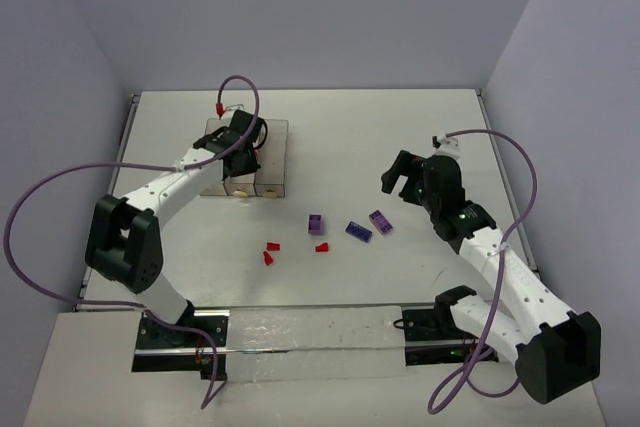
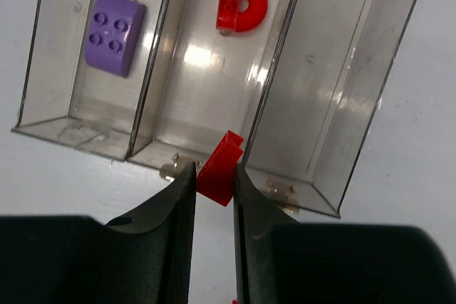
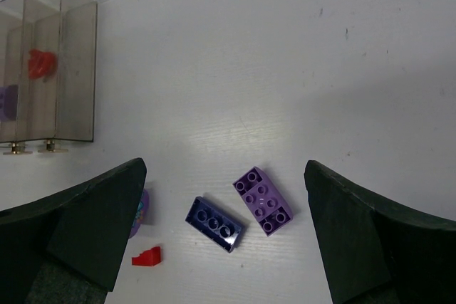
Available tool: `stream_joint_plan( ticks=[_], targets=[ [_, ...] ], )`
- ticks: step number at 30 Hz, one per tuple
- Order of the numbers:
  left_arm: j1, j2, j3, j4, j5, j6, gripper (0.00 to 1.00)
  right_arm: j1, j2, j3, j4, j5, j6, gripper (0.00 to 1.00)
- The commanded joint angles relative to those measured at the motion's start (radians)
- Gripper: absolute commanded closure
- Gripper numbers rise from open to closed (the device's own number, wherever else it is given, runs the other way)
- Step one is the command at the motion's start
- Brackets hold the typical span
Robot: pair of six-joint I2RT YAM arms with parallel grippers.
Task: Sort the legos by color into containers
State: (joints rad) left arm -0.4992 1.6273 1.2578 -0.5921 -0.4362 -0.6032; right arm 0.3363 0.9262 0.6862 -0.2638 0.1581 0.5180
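In the left wrist view my left gripper [image 2: 214, 176] is shut on a small red lego [image 2: 219, 167], held above the near end of the containers [image 2: 153, 76], over the wall between the middle and right bins. The left bin holds a purple brick [image 2: 112, 33] and the middle bin a red arch piece [image 2: 242, 5]. The right bin shows nothing inside. My right gripper [image 3: 224, 176] is open above a dark purple brick [image 3: 214, 223] and a lighter purple brick [image 3: 263, 201], touching neither. A red wedge [image 3: 147, 256] lies near its left finger.
Loose on the table between the arms lie three purple bricks [image 1: 316, 225] [image 1: 358, 231] [image 1: 380, 221] and three red bits [image 1: 271, 245] [image 1: 267, 259] [image 1: 322, 247]. The containers [image 1: 272, 152] stand at the back left under my left gripper [image 1: 240, 159]. My right gripper [image 1: 405, 175] hovers at the right.
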Motion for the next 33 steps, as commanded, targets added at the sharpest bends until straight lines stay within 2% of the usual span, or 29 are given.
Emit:
stream_joint_plan(
  ticks=[1, 5, 8, 9, 10, 11, 12, 13, 15, 17, 21, 26, 29, 33],
  targets=[
    [0.033, 0.063, 0.079, 0.069, 0.025, 0.046, 1.00, 0.007, -0.041, -0.025, 0.001, 0.003, 0.020, 0.00],
    [0.068, 0.117, 0.093, 0.105, 0.020, 0.045, 0.98, 0.007, -0.043, -0.024, -0.003, 0.012, 0.027, 0.00],
    [0.091, 0.160, 0.105, 0.136, 0.037, 0.045, 0.82, 0.007, -0.050, -0.031, 0.001, 0.011, 0.026, 0.00],
    [0.092, 0.168, 0.110, 0.134, 0.037, 0.045, 0.73, 0.007, -0.050, -0.031, -0.001, 0.013, 0.025, 0.00],
    [0.093, 0.178, 0.118, 0.133, 0.039, 0.046, 0.56, 0.006, -0.050, -0.031, -0.002, 0.018, 0.024, 0.00],
    [0.093, 0.181, 0.122, 0.130, 0.038, 0.048, 0.45, 0.007, -0.050, -0.031, -0.003, 0.020, 0.022, 0.00],
    [0.093, 0.180, 0.123, 0.129, 0.040, 0.048, 0.27, 0.007, -0.049, -0.027, -0.004, 0.020, 0.021, 0.00],
    [0.093, 0.172, 0.119, 0.129, 0.043, 0.049, 0.21, 0.007, -0.048, -0.027, -0.004, 0.022, 0.019, 0.00],
    [0.093, 0.145, 0.108, 0.125, 0.042, 0.049, 0.13, 0.007, -0.044, -0.024, -0.001, 0.024, 0.017, 0.00],
    [0.091, 0.117, 0.094, 0.123, 0.043, 0.048, 0.11, 0.007, -0.040, -0.023, 0.003, 0.025, 0.014, 0.00],
    [0.042, -0.017, 0.013, 0.110, 0.028, 0.057, 0.16, 0.007, -0.026, -0.010, 0.008, 0.026, 0.008, 0.00],
    [-0.124, -0.189, -0.151, 0.069, 0.005, 0.051, 0.19, 0.009, -0.029, 0.000, 0.012, 0.037, 0.001, 0.00],
    [-0.229, -0.270, -0.265, 0.043, 0.056, -0.026, 0.14, 0.009, -0.030, 0.006, 0.014, 0.043, -0.004, 0.00],
    [-0.321, -0.299, -0.361, 0.046, 0.110, -0.122, 0.03, 0.009, -0.033, 0.000, 0.016, 0.044, -0.003, 0.00]
  ],
)
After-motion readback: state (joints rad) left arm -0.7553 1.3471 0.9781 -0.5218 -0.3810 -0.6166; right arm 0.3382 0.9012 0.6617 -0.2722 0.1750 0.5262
